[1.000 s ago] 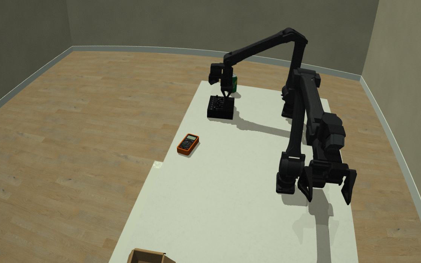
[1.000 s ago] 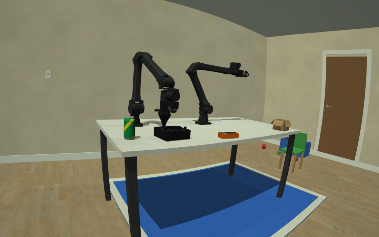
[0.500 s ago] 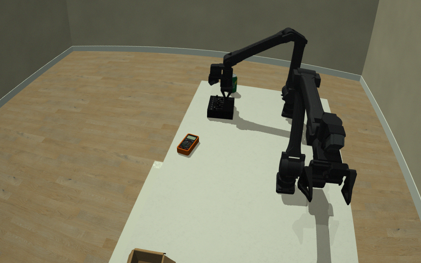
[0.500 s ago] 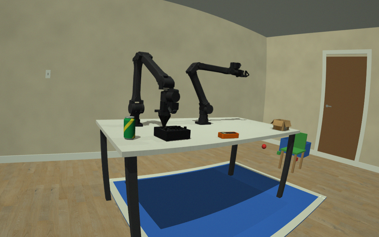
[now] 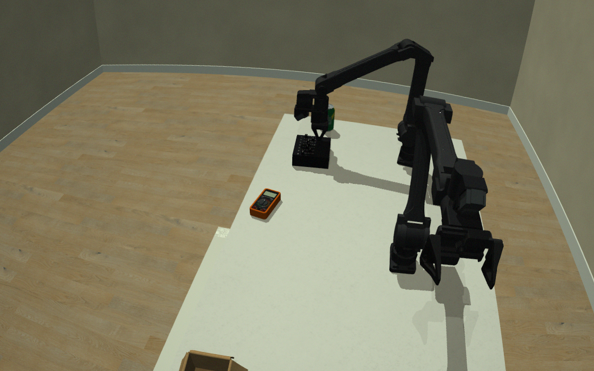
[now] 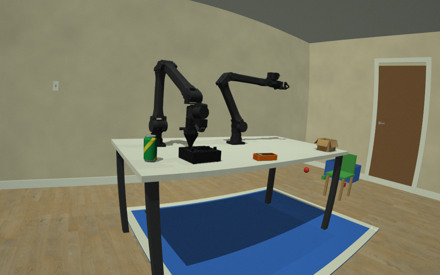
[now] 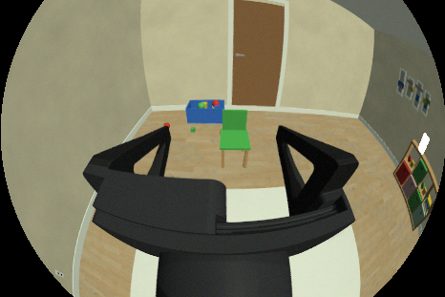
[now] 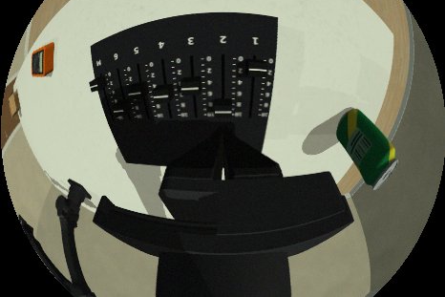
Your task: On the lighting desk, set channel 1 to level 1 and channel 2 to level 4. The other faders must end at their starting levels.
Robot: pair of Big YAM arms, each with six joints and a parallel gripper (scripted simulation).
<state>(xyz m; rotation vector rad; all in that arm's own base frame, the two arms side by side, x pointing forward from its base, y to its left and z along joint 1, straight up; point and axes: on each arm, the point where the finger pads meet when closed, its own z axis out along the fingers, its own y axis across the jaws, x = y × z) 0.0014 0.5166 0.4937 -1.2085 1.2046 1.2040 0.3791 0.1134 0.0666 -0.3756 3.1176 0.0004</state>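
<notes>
The black lighting desk [image 5: 311,160] [image 6: 199,157] [image 8: 143,139] shows upside down in the right wrist view. There the channel 1 fader [image 8: 258,68] stands between 0 and 2, about level 1. The channel 2 fader [image 8: 222,112] stands near the 10 end. The channel 3 fader [image 8: 190,88] is near mid-scale; several others stand at mixed levels. My right gripper [image 8: 222,132] [image 5: 319,137] [image 6: 190,147] is shut and empty, pointing down, its tips low at the desk just beyond the channel 2 fader's 10 end. Contact cannot be told. My left gripper [image 5: 464,284] [image 7: 223,129] is open and empty, raised away from the desk.
A green can [image 5: 331,118] [image 6: 150,148] [image 8: 363,144] stands beside the desk on the channel 1 side. An orange multimeter [image 5: 265,203] [image 6: 264,156] [image 8: 43,59] lies on the other side. An open cardboard box [image 5: 209,362] [image 6: 326,145] sits at the table's far end from the desk.
</notes>
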